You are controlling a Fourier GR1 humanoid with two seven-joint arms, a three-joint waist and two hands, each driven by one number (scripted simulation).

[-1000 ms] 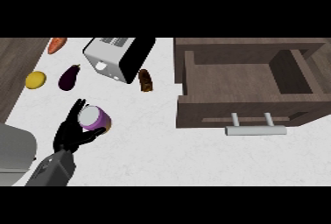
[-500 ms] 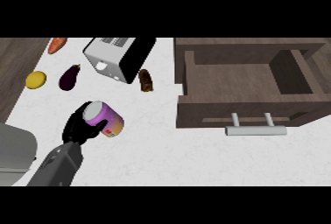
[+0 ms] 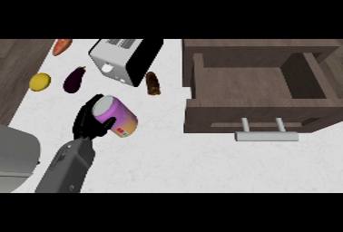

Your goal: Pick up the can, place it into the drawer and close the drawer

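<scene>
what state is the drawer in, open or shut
Open. The drawer is pulled out, its wooden inside showing behind the metal handle.

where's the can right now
Head view, left of centre: the purple can sits tilted in the left hand, below the toaster and left of the open drawer.

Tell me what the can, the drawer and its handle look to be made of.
The can looks like metal: pale grey top, glossy purple-to-orange label. The drawer seems matte brown wood, built of plain boards. Its handle is probably metal: a plain light grey bar on two posts.
</scene>
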